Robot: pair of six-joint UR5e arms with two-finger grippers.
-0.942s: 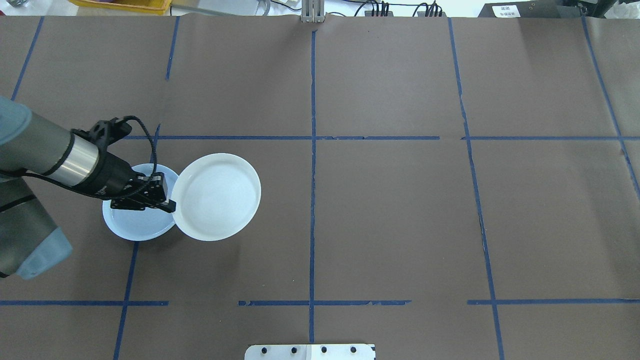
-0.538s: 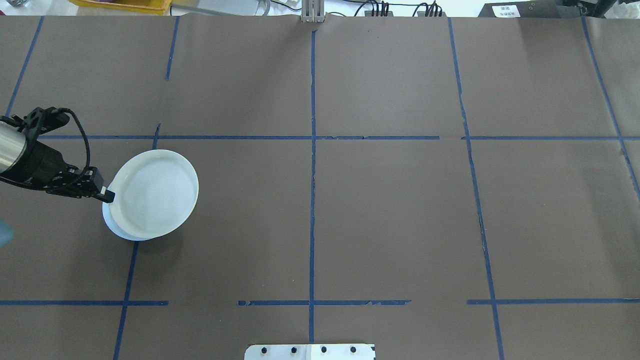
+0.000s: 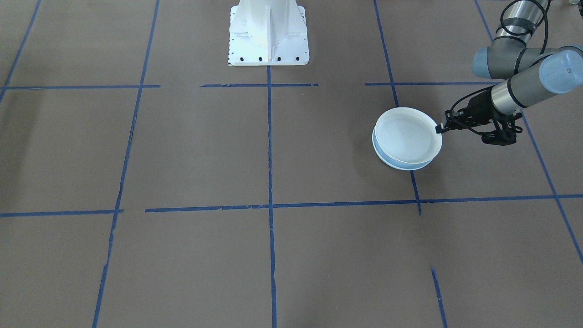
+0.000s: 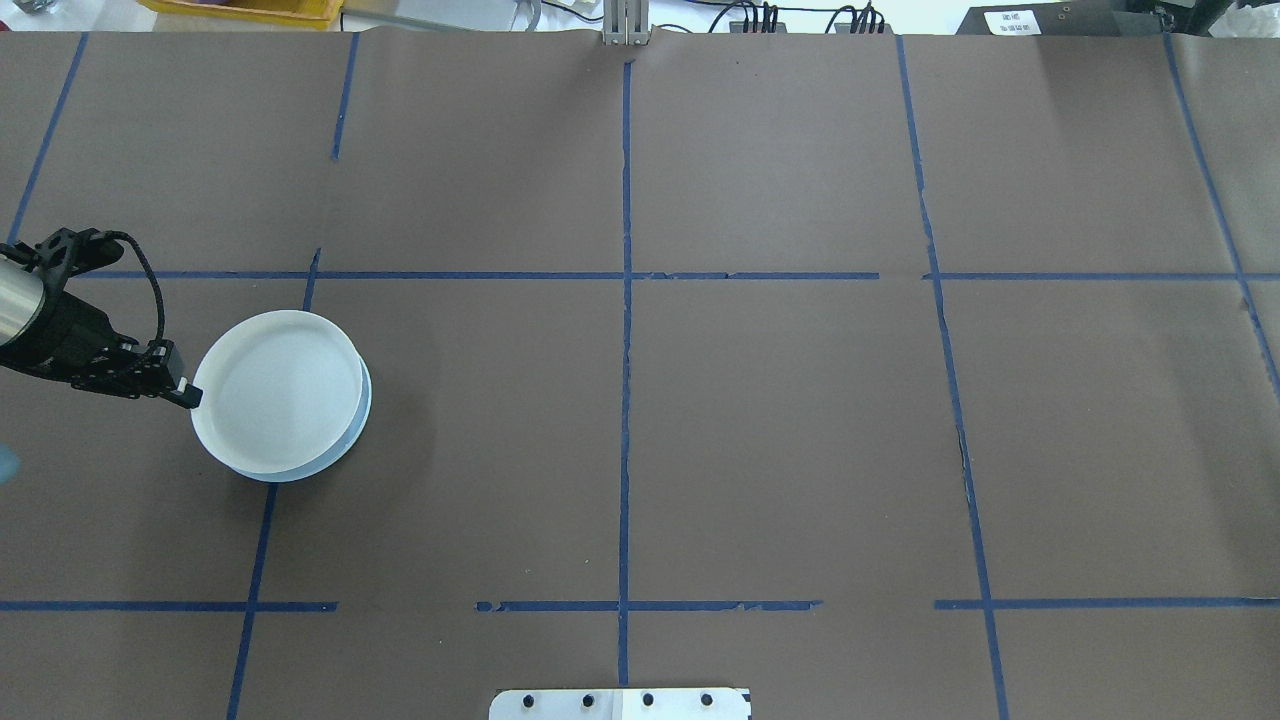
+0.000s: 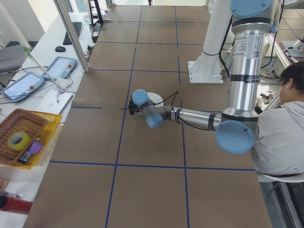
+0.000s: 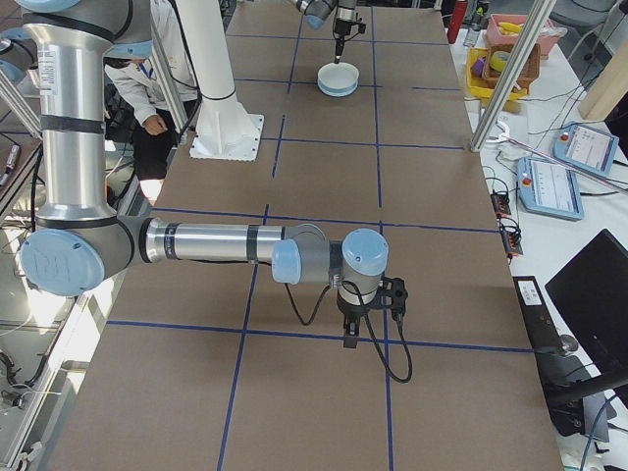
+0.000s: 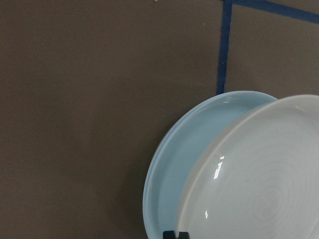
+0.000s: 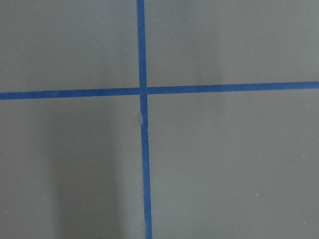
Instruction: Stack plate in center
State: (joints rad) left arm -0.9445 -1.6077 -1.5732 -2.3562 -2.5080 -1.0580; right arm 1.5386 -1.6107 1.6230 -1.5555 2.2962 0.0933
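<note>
Resting white plate (image 4: 275, 390) atop blue plate (image 4: 358, 425)

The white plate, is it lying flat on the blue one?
Not flat: the white plate sits tilted and off-center on the pale blue plate, its rim pinched by the left gripper.

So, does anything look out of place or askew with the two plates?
Yes. The white plate, gripped at its rim by the left gripper, sits off-centre over the pale blue plate, whose edge shows as a crescent on one side. Nothing looks damaged.
</note>
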